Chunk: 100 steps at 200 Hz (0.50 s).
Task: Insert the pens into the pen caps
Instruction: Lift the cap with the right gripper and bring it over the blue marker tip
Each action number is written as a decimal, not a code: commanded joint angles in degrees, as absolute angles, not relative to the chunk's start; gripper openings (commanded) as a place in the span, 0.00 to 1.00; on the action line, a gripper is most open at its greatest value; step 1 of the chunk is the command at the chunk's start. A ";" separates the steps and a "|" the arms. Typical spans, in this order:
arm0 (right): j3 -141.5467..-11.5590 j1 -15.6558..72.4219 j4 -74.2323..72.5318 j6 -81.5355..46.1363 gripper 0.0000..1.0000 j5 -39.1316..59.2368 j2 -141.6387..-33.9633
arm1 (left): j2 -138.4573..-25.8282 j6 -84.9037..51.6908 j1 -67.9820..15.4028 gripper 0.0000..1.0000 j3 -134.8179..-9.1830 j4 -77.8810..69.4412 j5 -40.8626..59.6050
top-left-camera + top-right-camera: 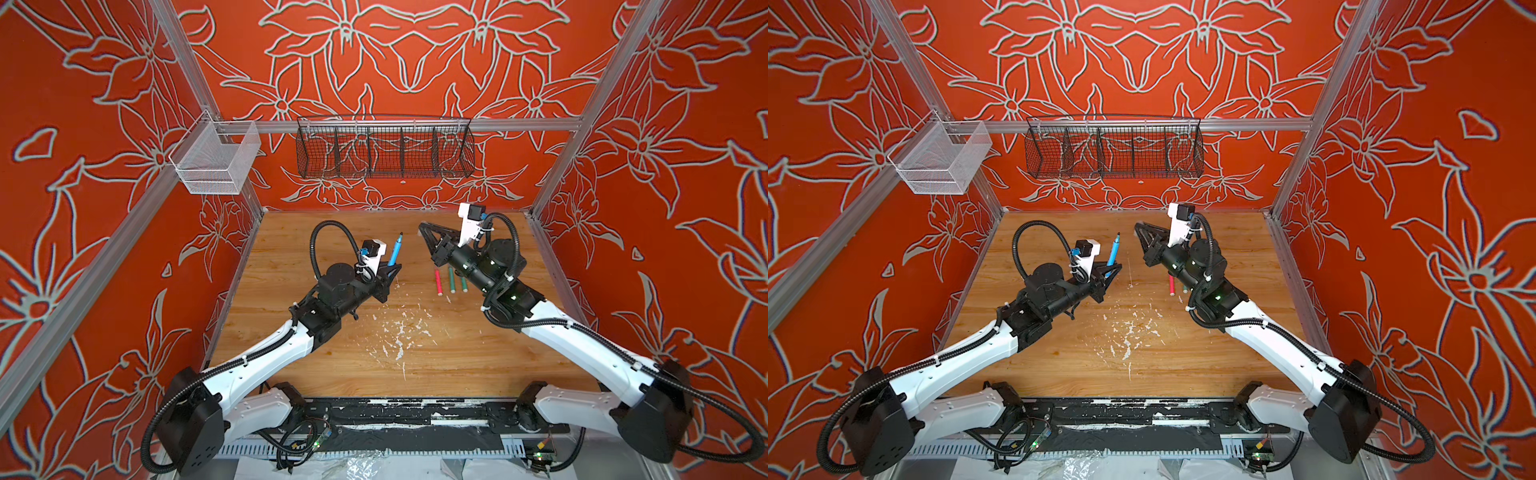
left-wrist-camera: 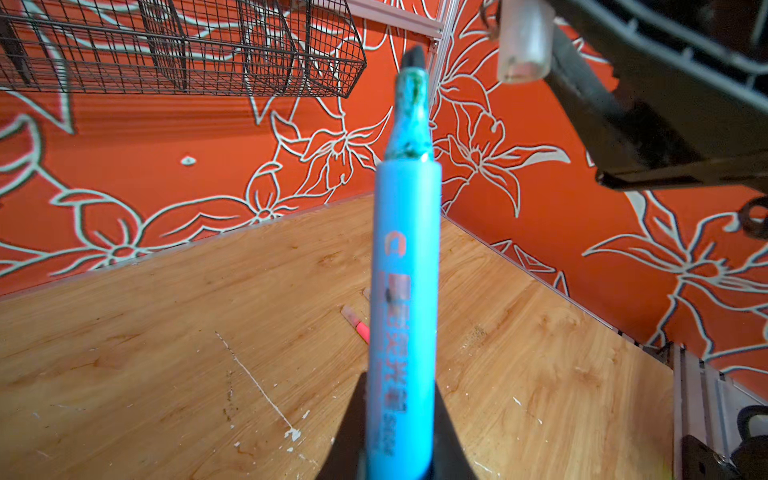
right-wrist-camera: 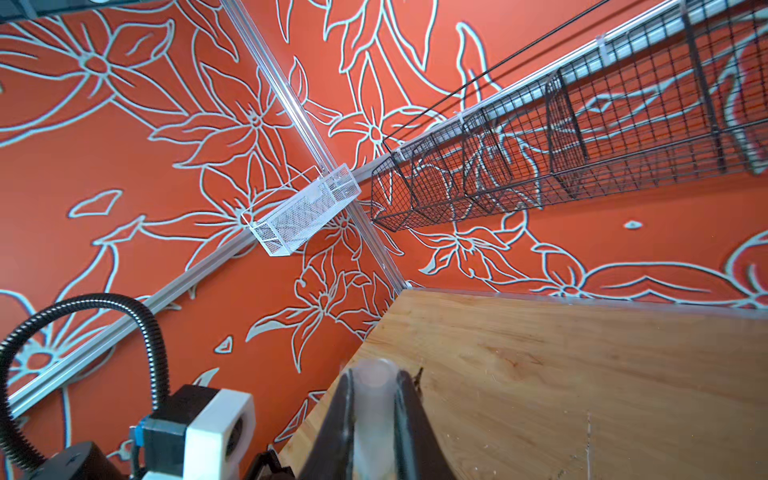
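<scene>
Above the far middle of the table (image 1: pixel 291 365), the left gripper (image 1: pixel 392 270) is clamped on the blue pen (image 1: pixel 395 249), tip up and tilted toward the right gripper (image 1: pixel 421 226). The right gripper's fingers are closed on a cap (image 3: pixel 372 399) (open end apparently outward). Tip and cap are near but apart, and not in line.

Judgement: this is the alignment step. The next move calls for bringing tip and cap mouth onto one axis, then pressing them together.

The red pen (image 1: pixel 438 282) and green pens (image 1: pixel 451 279) lie beside the right arm, which hides the green pens' far ends, so I cannot tell whether those are capped. A see-through cap shows on the red pen's far end.
</scene>
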State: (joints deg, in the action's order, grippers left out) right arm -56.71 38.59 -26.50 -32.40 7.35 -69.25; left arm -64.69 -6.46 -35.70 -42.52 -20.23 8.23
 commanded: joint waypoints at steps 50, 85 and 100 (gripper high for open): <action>-60.42 40.91 -33.13 -33.34 0.12 8.06 -73.61 | -64.87 -6.59 -36.04 0.00 -43.42 -21.69 9.96; -60.41 41.30 -33.15 -33.48 0.12 7.83 -74.31 | -64.71 -6.66 -36.12 0.00 -43.37 -21.79 10.08; -60.47 41.40 -33.14 -33.48 0.12 7.90 -74.50 | -64.75 -6.68 -36.12 0.00 -43.33 -21.86 10.03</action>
State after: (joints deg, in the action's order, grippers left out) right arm -58.41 40.91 -30.74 -32.45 7.75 -74.06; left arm -64.69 -6.50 -35.75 -42.52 -20.25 9.17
